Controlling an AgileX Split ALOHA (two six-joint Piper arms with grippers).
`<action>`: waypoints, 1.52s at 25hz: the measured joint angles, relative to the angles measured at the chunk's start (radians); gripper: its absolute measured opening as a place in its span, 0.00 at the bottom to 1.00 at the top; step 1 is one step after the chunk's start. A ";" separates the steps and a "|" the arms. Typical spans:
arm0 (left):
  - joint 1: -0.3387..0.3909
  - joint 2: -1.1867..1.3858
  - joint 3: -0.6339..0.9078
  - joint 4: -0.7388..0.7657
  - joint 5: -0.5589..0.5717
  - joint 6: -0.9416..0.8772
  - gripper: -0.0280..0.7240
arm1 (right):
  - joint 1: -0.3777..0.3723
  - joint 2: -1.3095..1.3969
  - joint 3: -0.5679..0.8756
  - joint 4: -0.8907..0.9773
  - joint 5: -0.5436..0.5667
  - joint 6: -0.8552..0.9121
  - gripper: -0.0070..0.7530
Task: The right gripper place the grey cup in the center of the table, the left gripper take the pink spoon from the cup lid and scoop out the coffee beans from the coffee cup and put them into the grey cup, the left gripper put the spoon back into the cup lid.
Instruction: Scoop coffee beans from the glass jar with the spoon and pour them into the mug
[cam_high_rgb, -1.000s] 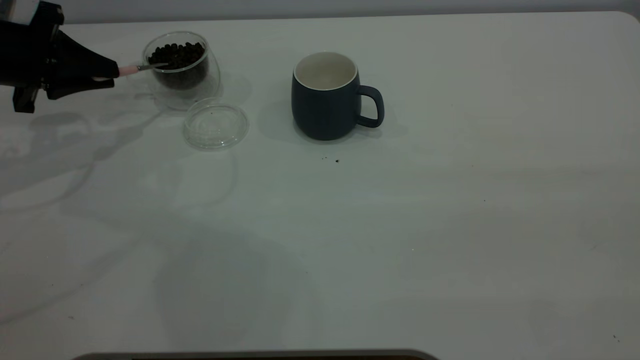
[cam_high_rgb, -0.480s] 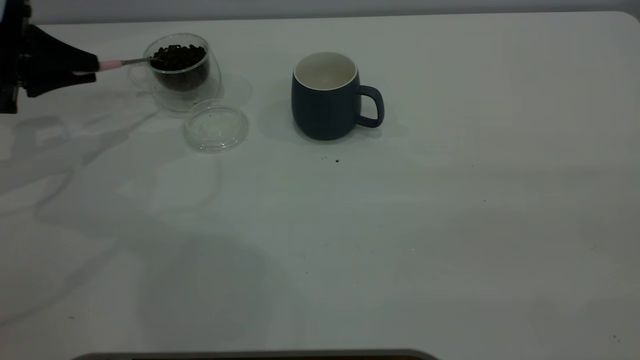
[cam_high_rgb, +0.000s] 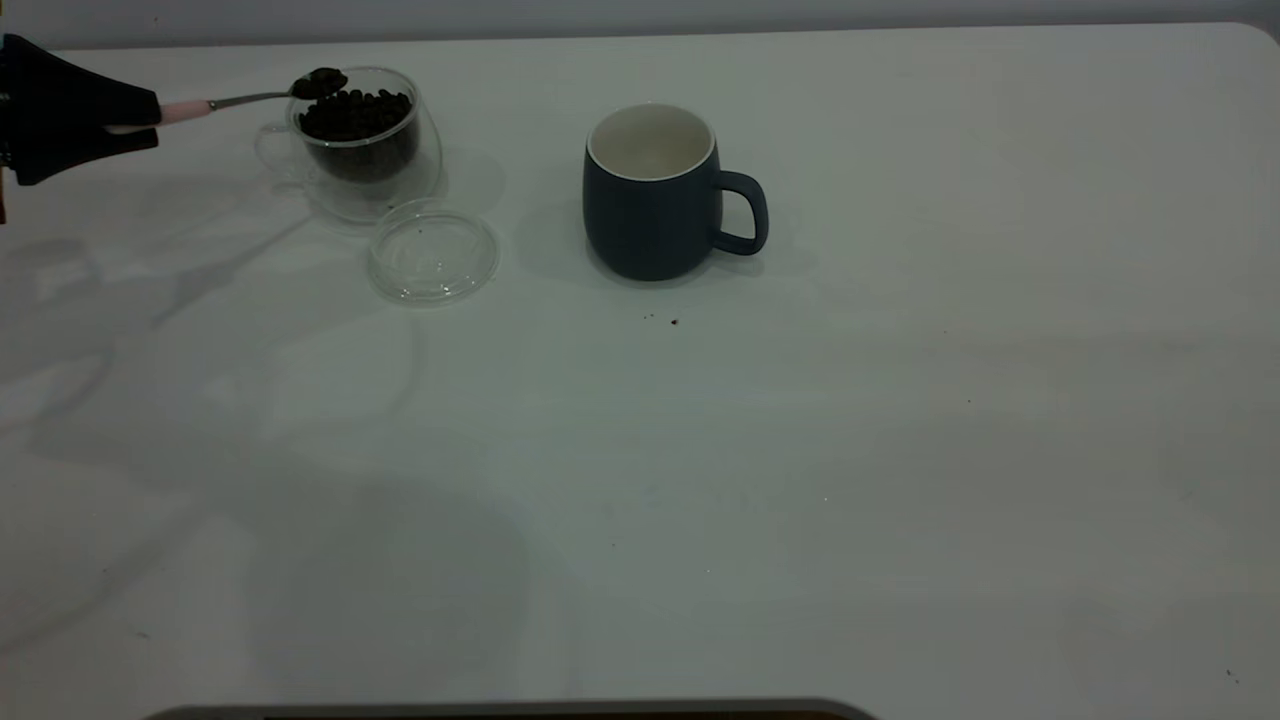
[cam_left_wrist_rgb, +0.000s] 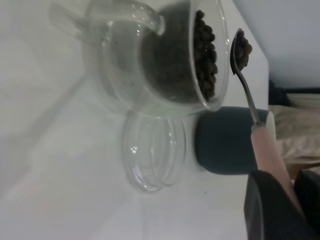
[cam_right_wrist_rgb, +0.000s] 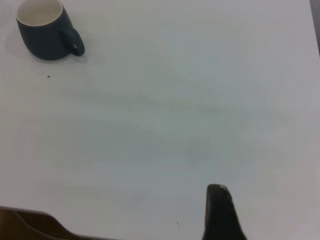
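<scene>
We see the left gripper (cam_high_rgb: 135, 118) clamped on the pink spoon (cam_high_rgb: 250, 97), whose long axis runs straight out from the jaws, loaded bowl just above the near rim of the coffee cup (cam_high_rgb: 360, 135). Beyond it along that line stands the grey cup (cam_high_rgb: 650, 195), a short way off, so the carry looks like a short one. Of the right gripper (cam_right_wrist_rgb: 220, 212) one finger shows, far from the mug; cannot tell its state.

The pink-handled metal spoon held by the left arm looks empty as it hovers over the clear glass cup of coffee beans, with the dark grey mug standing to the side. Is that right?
Not quite. The pink-handled metal spoon is not empty: the left wrist view shows coffee beans heaped in its bowl. The rest holds: the left gripper holds it by the handle, its bowl over the clear glass cup, and the dark grey mug stands to the side.
</scene>
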 joint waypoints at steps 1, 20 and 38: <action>0.000 0.000 0.000 0.001 0.013 0.000 0.21 | 0.000 0.000 0.000 0.000 0.000 0.000 0.67; 0.000 0.000 0.000 0.045 0.137 -0.053 0.21 | 0.000 0.000 0.000 0.000 0.000 0.000 0.67; -0.191 0.000 0.000 0.045 0.140 -0.057 0.21 | 0.000 0.000 0.000 0.000 0.000 0.000 0.67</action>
